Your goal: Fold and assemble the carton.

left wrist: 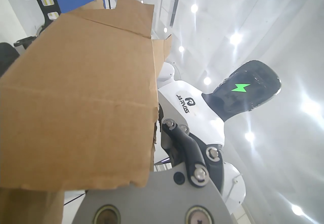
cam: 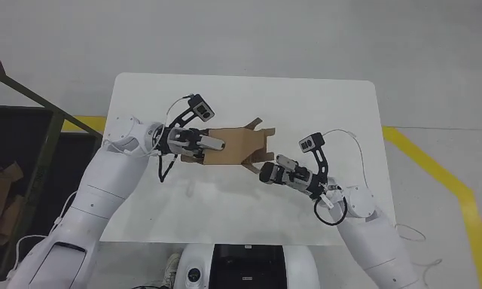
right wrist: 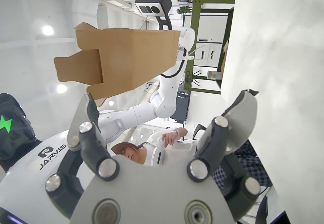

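A brown cardboard carton is held above the middle of the white table, partly folded into a box, with loose flaps at its right end. My left gripper is shut on the carton's left end. In the left wrist view the carton hides one finger, and the other finger lies along its edge. My right gripper is open just below the carton's right end. In the right wrist view the right gripper has nothing between its fingers, and one fingertip is close under a lower flap of the carton.
The table's near edge lies just in front of my body. A dark green frame with cardboard pieces stands off the table's left side. A yellow floor line runs to the right.
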